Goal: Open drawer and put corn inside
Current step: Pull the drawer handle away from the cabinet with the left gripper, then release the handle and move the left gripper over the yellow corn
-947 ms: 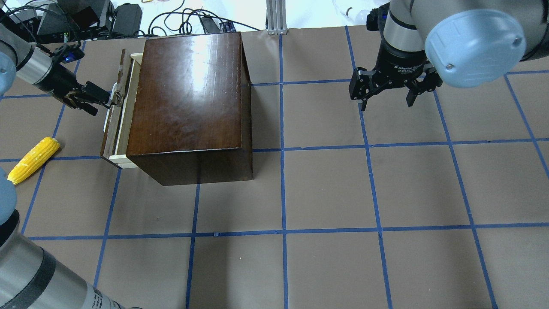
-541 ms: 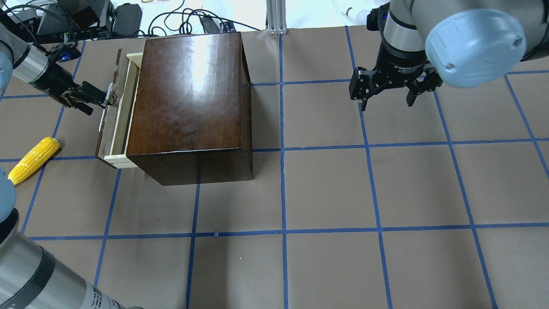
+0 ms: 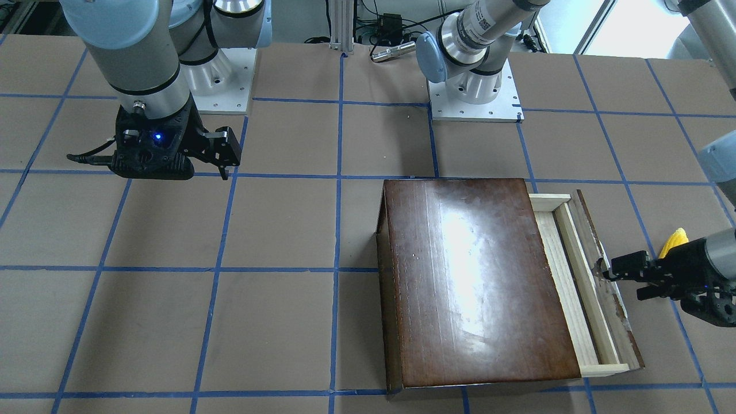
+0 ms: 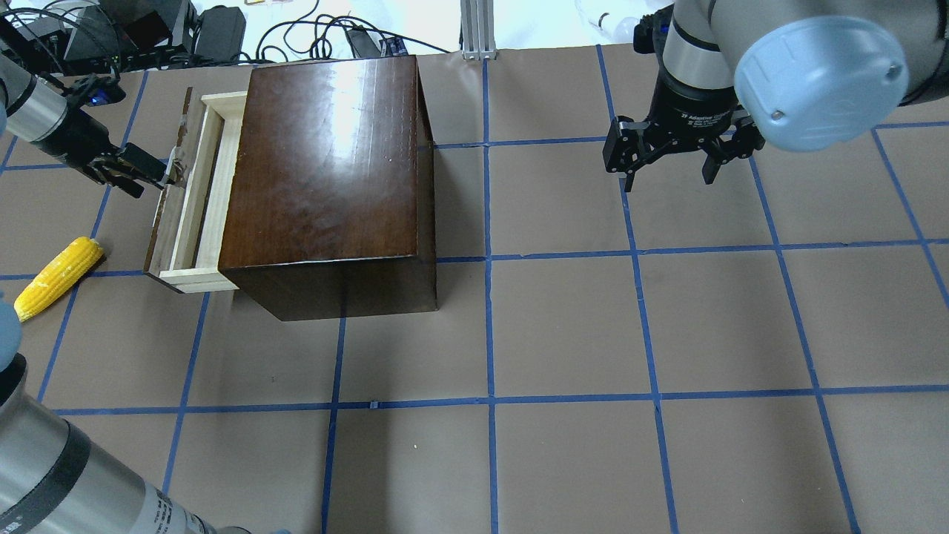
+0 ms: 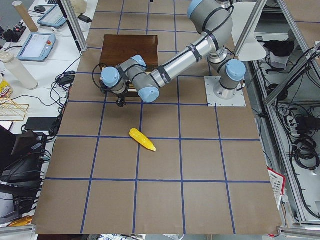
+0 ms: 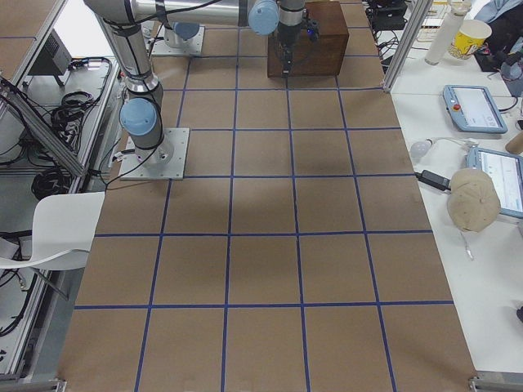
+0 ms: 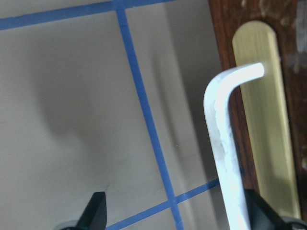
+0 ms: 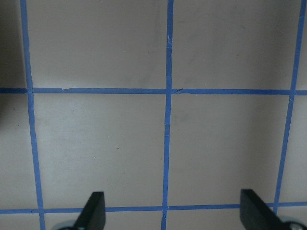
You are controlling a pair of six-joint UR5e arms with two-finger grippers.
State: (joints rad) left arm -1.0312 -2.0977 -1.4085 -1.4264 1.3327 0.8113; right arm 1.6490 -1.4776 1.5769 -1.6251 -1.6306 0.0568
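The dark-brown wooden box (image 4: pixel 326 163) stands at the back left of the table. Its drawer (image 4: pixel 164 222) is pulled partly out toward the left, and the pale wood tray shows empty. My left gripper (image 4: pixel 154 172) is at the drawer's front panel. In the left wrist view its fingers are spread wide and the bent metal handle (image 7: pixel 224 143) lies just inside one finger (image 7: pixel 256 211). The yellow corn (image 4: pixel 58 276) lies on the table left of the drawer, in front of the left gripper. My right gripper (image 4: pixel 667 172) hangs open and empty over the back right of the table.
Cables and electronics (image 4: pixel 148 30) lie beyond the table's back edge behind the box. A metal post (image 4: pixel 474 30) stands at the back centre. Blue tape lines grid the brown table.
The drawer has slid further out to the left, and my left gripper has moved left with its handle. The corn and the right arm have not moved.
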